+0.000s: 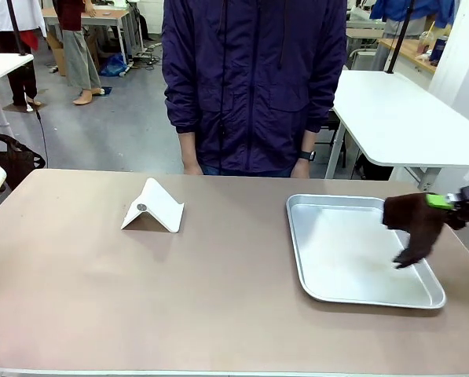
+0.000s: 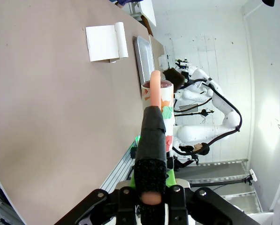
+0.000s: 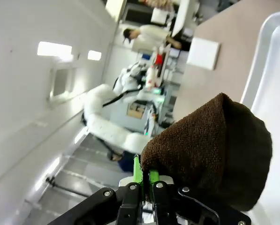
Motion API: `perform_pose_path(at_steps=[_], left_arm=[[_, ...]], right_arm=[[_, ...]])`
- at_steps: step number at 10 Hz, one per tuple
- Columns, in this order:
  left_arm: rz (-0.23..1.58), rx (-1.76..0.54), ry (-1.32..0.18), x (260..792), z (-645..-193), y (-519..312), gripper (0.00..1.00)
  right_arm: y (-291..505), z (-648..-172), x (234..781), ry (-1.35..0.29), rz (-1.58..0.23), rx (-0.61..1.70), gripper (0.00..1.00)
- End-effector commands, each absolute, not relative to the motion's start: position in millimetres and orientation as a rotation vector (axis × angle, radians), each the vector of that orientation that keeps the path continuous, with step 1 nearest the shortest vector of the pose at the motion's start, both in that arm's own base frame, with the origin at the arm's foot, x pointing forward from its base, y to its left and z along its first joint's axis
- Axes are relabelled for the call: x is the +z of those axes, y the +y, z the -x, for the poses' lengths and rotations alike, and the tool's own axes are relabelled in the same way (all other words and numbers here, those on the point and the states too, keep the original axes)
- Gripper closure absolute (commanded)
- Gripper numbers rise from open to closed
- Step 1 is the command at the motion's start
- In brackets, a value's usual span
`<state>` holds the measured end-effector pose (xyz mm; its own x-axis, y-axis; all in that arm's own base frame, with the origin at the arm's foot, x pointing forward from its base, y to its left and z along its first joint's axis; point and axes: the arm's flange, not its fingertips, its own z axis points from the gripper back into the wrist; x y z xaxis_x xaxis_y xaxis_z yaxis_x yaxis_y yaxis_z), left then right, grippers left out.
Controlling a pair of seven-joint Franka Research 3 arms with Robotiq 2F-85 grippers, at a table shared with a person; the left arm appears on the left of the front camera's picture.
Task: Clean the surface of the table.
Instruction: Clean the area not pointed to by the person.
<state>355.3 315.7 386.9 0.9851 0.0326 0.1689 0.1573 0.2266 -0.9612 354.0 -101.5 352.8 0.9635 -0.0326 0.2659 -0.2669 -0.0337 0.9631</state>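
The table (image 1: 140, 298) has a brownish matte top and spans the front view. My right gripper (image 1: 446, 206) hangs at the right edge, over the near right part of a silver tray (image 1: 360, 294). It is shut on a dark brown cloth (image 1: 413, 228) that droops toward the tray floor. In the right wrist view the cloth (image 3: 215, 145) bulges out from between the green pads (image 3: 137, 173). My left gripper (image 2: 152, 122) is shut on the pink handle of a white patterned mug (image 2: 167, 110), held off the table's left end (image 2: 46, 117).
A white folded stand (image 1: 152, 206) sits left of centre on the table. A person in a dark purple jacket (image 1: 250, 78) stands at the far edge, hands down. White-topped tables stand behind on the right.
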Motion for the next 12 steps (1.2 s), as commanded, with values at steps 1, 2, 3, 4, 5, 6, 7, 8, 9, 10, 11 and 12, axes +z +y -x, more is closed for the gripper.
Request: perform_pose_path(at_steps=[1, 2, 3, 4, 5, 6, 7, 8, 9, 10, 11, 12], left_arm=[[1.357, -0.089, -0.17, 391, -353, 314, 0.78], [1.357, -0.089, -0.17, 391, -353, 314, 0.78], [1.357, -0.089, -0.17, 391, -353, 314, 0.78], [1.357, -0.089, -0.17, 391, -353, 314, 0.78], [1.357, -0.089, -0.17, 391, -353, 314, 0.78], [1.357, -0.089, -0.17, 391, -353, 314, 0.78], [1.357, -0.089, -0.17, 391, -353, 314, 0.78], [1.357, -0.089, -0.17, 391, -353, 314, 0.78], [1.357, -0.089, -0.17, 391, -353, 314, 0.78], [1.357, -0.089, -0.17, 391, -353, 314, 0.78], [1.357, -0.089, -0.17, 391, -353, 314, 0.78], [1.357, -0.089, -0.17, 391, -353, 314, 0.78]], right_arm=[[-109, -319, 370, -0.185, -1.592, 0.21, 0.94], [-111, -305, 374, -0.196, -1.569, 0.207, 0.94], [-111, -289, 378, -0.255, -1.535, 0.213, 0.94], [-108, -272, 381, -0.265, -1.512, 0.239, 0.94], [-105, -259, 382, -0.265, -1.495, 0.243, 0.94], [-104, -254, 384, -0.282, -1.494, 0.211, 0.94], [-104, -257, 383, -0.284, -1.504, 0.198, 0.94], [-115, -271, 381, -0.267, -1.513, 0.24, 0.94], [-115, -271, 381, -0.267, -1.513, 0.24, 0.94], [-115, -271, 381, -0.267, -1.513, 0.24, 0.94], [-115, -271, 381, -0.267, -1.513, 0.24, 0.94], [-115, -271, 381, -0.267, -1.513, 0.24, 0.94]])
